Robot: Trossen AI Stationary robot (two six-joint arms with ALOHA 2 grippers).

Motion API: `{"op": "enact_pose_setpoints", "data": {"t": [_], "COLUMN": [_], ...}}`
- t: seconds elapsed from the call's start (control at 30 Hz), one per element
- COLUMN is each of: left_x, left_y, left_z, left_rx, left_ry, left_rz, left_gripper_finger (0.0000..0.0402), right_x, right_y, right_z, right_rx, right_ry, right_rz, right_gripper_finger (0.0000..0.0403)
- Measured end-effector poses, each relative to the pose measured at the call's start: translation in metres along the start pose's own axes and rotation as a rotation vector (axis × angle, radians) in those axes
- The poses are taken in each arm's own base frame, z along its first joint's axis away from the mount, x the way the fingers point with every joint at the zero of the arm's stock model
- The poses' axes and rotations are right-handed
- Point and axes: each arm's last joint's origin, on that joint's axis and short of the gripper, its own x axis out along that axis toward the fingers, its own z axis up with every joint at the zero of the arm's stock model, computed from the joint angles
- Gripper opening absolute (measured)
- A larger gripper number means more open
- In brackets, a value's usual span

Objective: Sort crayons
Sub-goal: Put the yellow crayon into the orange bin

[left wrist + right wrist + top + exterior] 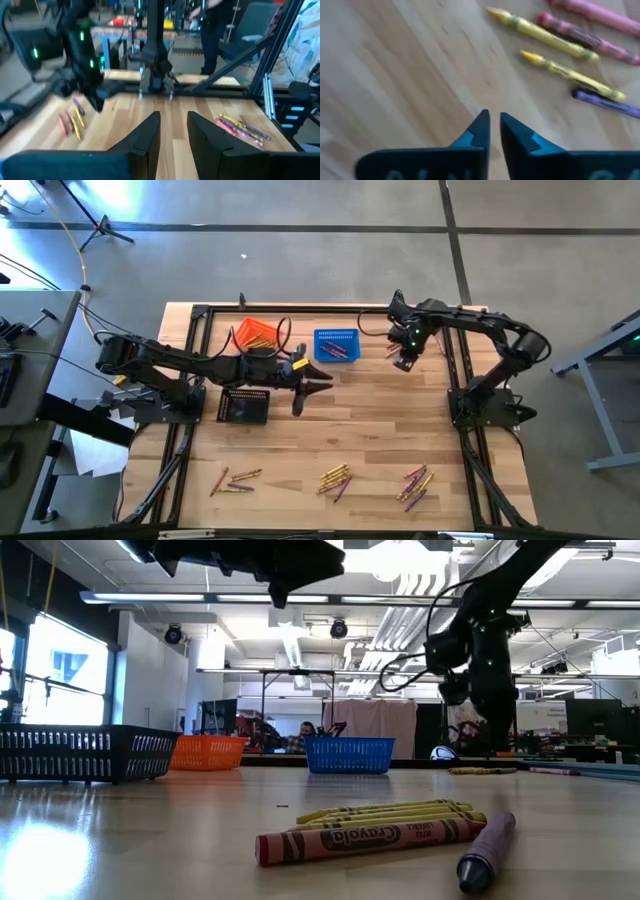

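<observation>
At the upper right of the high view, the right gripper [403, 363] is hanging beside the blue basket [336, 344], its jaws only a narrow slit apart and holding nothing — the left gripper [318, 386] is waiting mid-frame, jaws parted, empty. Crayons [335, 478] are lying in clusters along the table's [380, 420] bottom edge.

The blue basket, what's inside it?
From above, the blue basket holds a few dark, purplish crayons. From table height its mesh wall hides them, so an exact count isn't possible.
</observation>
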Motion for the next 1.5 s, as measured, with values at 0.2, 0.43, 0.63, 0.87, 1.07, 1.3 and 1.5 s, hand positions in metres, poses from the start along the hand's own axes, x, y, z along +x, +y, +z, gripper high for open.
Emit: {"op": "enact_pose_setpoints", "data": {"t": [0.2,0.43,0.63,0.87,1.07,1.3,1.5], "left_x": [0.000,0.000,0.000,0.000,0.000,0.000,0.000], "left_y": [0.001,0.001,0.001,0.001,0.004,0.005,0.005], "left_z": [0.006,0.002,-0.001,-0.007,-0.005,-0.006,-0.006], "left_rx": [0.075,0.084,0.101,0.136,0.115,0.111,0.118], "left_ry": [-0.062,-0.021,0.012,0.070,0.058,0.062,0.066], "left_rz": [0.002,0.002,0.002,0.018,0.119,0.126,0.126], "left_gripper_finger": [0.0086,0.0086,0.0086,0.0086,0.0086,0.0086,0.0086], "right_x": [0.001,0.000,-0.001,0.001,0.004,0.036,0.047], "right_y": [-0.005,-0.010,-0.011,0.006,0.007,0.000,0.000], "right_z": [0.000,0.006,0.015,0.015,0.018,0.025,0.030], "right_rx": [-0.157,-0.555,-0.535,-0.486,-0.619,-0.611,-0.646], "right_ry": [0.045,0.074,-0.022,-0.087,-0.013,0.109,0.166], "right_rz": [-0.161,-0.289,-0.313,-0.122,-0.274,-0.238,-0.274], "right_gripper_finger": [0.0116,0.0146,0.0142,0.0142,0.0142,0.0142,0.0141]}}
